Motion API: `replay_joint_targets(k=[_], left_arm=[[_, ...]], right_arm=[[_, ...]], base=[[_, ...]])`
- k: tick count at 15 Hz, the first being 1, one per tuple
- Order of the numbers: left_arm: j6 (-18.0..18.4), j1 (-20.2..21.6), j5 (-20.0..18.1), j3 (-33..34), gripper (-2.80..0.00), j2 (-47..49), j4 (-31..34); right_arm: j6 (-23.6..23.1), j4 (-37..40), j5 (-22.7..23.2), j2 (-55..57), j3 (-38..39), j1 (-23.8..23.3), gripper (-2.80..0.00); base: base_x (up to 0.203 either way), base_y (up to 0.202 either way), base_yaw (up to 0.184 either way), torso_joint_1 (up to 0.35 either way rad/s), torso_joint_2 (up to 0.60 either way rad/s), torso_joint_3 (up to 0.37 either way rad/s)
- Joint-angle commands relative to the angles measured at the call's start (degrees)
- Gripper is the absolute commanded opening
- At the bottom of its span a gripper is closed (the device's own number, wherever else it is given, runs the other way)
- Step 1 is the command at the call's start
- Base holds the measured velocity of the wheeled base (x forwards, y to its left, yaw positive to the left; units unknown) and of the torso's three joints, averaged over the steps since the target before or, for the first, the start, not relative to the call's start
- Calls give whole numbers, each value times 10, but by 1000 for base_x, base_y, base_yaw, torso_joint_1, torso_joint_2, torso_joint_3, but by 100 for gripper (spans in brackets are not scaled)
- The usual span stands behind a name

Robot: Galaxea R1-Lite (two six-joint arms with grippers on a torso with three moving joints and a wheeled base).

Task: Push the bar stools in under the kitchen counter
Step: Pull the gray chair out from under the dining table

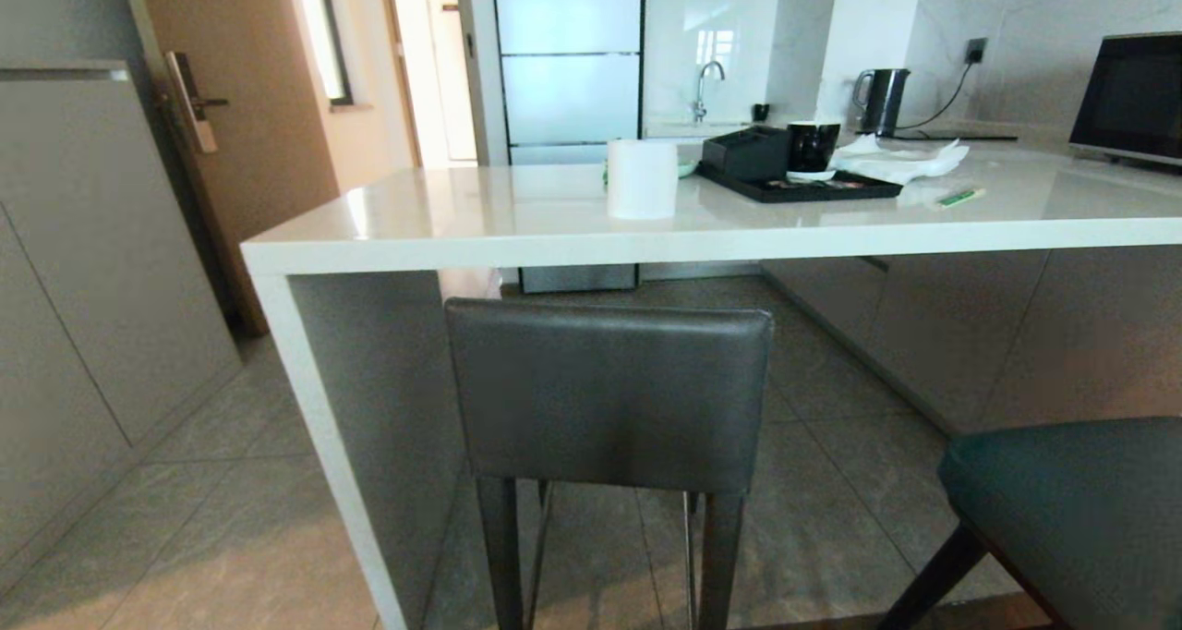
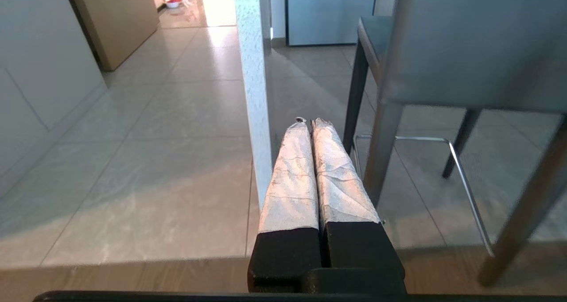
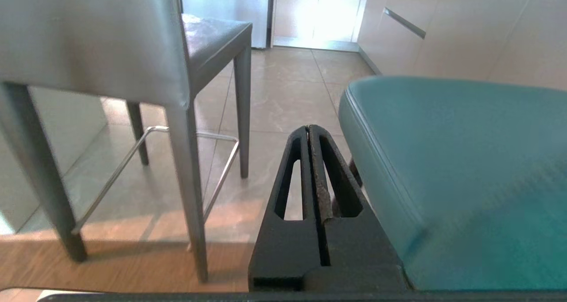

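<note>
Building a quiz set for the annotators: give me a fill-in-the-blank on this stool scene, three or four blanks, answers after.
1. The grey stool stands with its backrest facing the robot, below the edge of the white ____.
2. The stool at the robot's right is coloured ____.
3. The left claw and the right claw are both ____.
4. On the kitchen counter, the black mug sits on a black ____.

Missing words: counter; teal; shut; tray

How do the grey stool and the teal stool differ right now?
The grey stool is square-backed leather, facing the counter squarely; the teal stool is rounded and padded, off to the right. The grey stool's seat looks partly under the counter's edge; the teal stool stands farther out. Both have dark legs, and neither is touched by a tool.
</note>
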Motion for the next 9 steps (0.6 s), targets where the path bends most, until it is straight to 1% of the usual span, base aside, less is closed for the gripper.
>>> replay_joint_targets(k=[1, 9], left_arm=[[0, 0, 0, 0, -280, 0, 0], [0, 0, 0, 0, -280, 0, 0]], right_arm=[[-1, 0, 0, 0, 4, 0, -280], [0, 0, 0, 0, 4, 0, -280]], base=[[196, 0, 4, 7, -2, 2], [193, 0, 0, 4, 1, 2]])
